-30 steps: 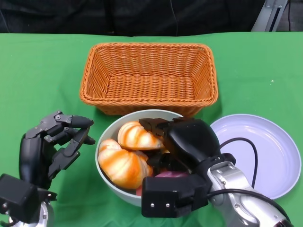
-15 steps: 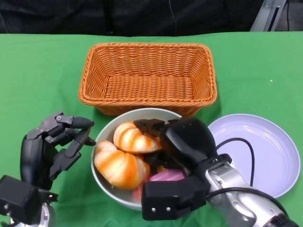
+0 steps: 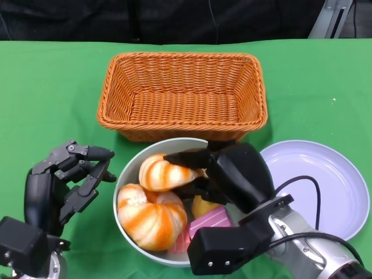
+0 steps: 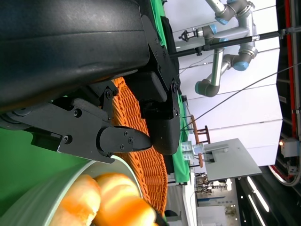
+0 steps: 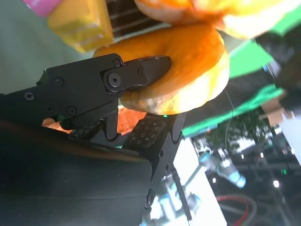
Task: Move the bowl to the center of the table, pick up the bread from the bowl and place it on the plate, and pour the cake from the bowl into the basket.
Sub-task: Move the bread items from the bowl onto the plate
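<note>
Right hand (image 3: 224, 174) reaching into the bowl (image 3: 131, 168), its fingers closed around the farther bread roll (image 3: 164, 172); the right wrist view shows one finger over the roll's crust and padded fingers (image 5: 146, 132) beneath it. A second roll (image 3: 152, 214) lies in the bowl nearer the front edge of the worktop (image 3: 52, 93), with a yellow cake (image 3: 203, 204) and a pink cake (image 3: 208, 222) beside it. The bowl stands just in front of the wicker basket (image 3: 182, 93), about midway between the worktop's side edges; the plate (image 3: 331, 186) lies toward the right edge. Left hand (image 3: 61, 186) hovers just left of the bowl, fingers bent with tips close together, holding nothing. The roll appears light, with a smooth glazed surface that may slip; it probably yields under pressure, so a moderate hold across its thick middle seems best.
</note>
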Robot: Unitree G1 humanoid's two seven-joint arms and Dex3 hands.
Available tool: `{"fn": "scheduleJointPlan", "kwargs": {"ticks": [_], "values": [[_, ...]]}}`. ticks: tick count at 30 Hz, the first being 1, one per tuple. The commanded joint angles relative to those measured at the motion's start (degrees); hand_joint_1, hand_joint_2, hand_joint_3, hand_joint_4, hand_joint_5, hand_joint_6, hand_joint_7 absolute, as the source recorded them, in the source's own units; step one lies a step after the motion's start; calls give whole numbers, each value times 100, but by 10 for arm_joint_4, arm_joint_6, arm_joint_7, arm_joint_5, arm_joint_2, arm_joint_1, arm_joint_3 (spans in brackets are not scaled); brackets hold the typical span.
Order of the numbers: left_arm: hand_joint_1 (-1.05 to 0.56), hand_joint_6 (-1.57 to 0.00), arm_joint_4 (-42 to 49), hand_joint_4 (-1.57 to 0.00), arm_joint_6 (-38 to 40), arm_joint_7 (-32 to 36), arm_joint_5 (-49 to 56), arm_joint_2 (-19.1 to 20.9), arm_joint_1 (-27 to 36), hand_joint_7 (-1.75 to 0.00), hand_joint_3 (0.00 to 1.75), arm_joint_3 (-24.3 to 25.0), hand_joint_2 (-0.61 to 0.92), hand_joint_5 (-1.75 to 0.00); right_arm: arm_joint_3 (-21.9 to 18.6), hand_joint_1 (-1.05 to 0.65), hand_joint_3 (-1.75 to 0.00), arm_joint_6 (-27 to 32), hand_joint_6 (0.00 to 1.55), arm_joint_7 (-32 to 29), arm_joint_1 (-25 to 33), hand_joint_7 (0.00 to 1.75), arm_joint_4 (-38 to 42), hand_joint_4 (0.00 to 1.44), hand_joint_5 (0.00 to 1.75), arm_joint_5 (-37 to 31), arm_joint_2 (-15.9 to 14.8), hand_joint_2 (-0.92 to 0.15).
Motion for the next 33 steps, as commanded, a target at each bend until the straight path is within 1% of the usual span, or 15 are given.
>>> {"fn": "scheduleJointPlan", "kwargs": {"ticks": [1,4,13,14,16,17,19,20,21,23,24,28,29,30,33], "values": [[-16,-92,12,-83,-16,5,1,12,-7,-93,33,4,92,-129,-19,-18,-6,-30,119,-30,-9,9,4,83,122,20,5,-91],[-16,-92,18,-83,-19,3,0,13,-9,-93,33,4,92,-129,-27,-18,-6,-44,119,-38,-9,9,6,82,123,26,7,-92],[-16,-93,21,-83,-21,3,-1,13,-10,-92,33,4,92,-128,-29,-18,-5,-50,119,-40,-11,9,11,82,123,24,9,-92],[-16,-93,21,-83,-19,6,1,14,-9,-92,34,5,92,-128,-45,-18,-5,-60,119,-30,-2,9,-18,82,123,49,9,-92],[-15,-93,21,-83,-13,4,-2,17,-8,-92,35,6,92,-127,-79,-21,-4,-70,120,2,28,12,-99,77,140,107,8,-91],[-14,-93,21,-83,-11,4,-2,18,-7,-92,35,7,92,-127,-90,-22,-4,-69,120,18,40,14,-130,75,145,126,7,-92],[-14,-93,20,-83,-10,2,-5,18,-7,-92,35,7,92,-126,-103,-23,-4,-57,119,48,60,17,-175,73,151,148,7,-92],[-13,-93,20,-83,-11,0,-5,19,-8,-92,35,7,92,-126,-110,-24,-4,-53,116,60,71,23,-197,72,156,158,5,-92],[-13,-93,21,-83,-12,0,-5,20,-8,-92,35,7,92,-126,-116,-25,-4,-49,110,71,81,36,-214,73,158,164,5,-92],[-13,-93,23,-83,-15,-3,-5,21,-9,-92,36,8,92,-127,-126,-26,-5,-47,94,89,96,68,-238,74,160,175,5,-92],[-13,-93,24,-83,-15,-4,-6,21,-9,-92,36,8,92,-127,-129,-26,-5,-46,91,95,100,74,-244,74,161,177,6,-92],[-13,-92,25,-82,-16,-4,-6,21,-10,-93,36,8,92,-127,-138,-26,-5,-44,87,110,107,81,-253,74,161,175,13,-92],[-13,-92,23,-82,-15,-3,-7,21,-9,-93,36,9,92,-127,-150,-26,-5,-41,87,128,135,81,-284,74,161,191,0,-92],[-13,-93,21,-83,-14,-3,-7,21,-8,-93,36,9,92,-127,-160,-23,-4,-38,86,143,157,87,-308,76,163,203,-10,-91],[-13,-93,18,-83,-9,-3,-9,20,-6,-93,36,10,91,-127,-189,-21,-4,-28,83,177,207,94,-360,77,167,223,-35,-91]]}}
